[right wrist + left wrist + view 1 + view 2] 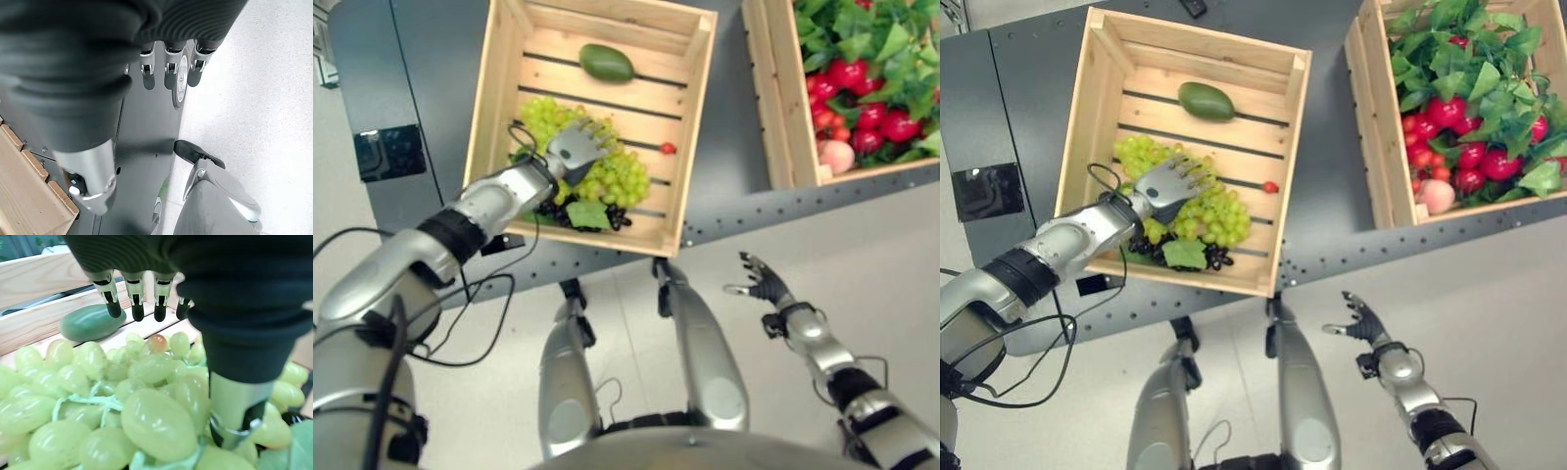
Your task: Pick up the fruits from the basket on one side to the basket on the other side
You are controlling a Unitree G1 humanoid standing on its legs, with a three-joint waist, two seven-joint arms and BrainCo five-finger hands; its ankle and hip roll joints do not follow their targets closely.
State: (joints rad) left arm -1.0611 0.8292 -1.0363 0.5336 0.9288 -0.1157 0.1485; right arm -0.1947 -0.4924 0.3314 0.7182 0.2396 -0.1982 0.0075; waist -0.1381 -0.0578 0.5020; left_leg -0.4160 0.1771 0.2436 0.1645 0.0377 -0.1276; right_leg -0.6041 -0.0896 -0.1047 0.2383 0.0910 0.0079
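Left crate (499, 98): left hand (576, 147) hovered over the green grapes (617, 176), fingers straight and spread, holding nothing. Mango (606, 63) lay near the far wall, small red fruit (668, 149) beside the right wall, dark grapes (548, 211) under a leaf. To grip well: lower, close around the bunch's stem core, not loose berries. Right crate (773, 108) held red fruit (847, 73) among leaves. Right hand (762, 282) hung open off the table's near edge, idle.
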